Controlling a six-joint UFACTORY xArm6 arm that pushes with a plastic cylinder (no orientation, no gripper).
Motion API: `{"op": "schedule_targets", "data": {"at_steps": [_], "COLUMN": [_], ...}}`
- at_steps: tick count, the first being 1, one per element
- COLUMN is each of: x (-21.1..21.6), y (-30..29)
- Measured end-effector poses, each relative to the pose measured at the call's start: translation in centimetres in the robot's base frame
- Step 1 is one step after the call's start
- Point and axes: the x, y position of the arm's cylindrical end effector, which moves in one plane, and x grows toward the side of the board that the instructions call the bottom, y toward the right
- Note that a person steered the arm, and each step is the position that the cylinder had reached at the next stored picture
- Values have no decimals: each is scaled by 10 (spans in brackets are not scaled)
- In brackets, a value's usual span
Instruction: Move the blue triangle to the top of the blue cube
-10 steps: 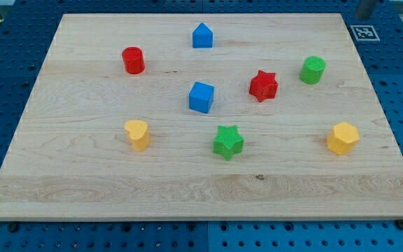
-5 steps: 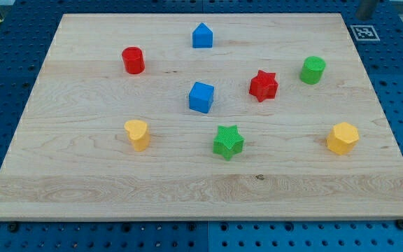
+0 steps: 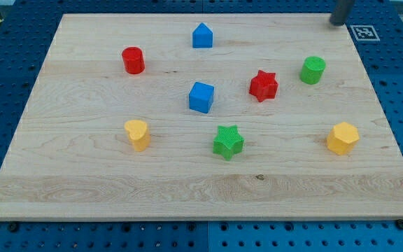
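Well toward the view's left of my tip (image 3: 338,22), slightly lower: blue triangle (image 3: 201,35), already above blue cube (image 3: 201,97). No gripper, just a bare rod touching nothing.

Only the lower bit of the rod shows, a dark blurred stub coming in from the view's top edge at the far right corner. My tip (image 3: 338,22) sits at the view's top right, w/ the rest of the arm out of frame. Tip is well apart from every block, not touching anything; can't tell its exact outline due to blur.
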Motion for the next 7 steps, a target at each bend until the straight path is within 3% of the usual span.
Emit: {"op": "schedule_targets", "data": {"at_steps": [1,2,7], "x": [12,13,18], "y": [-61,-85,-85]}}
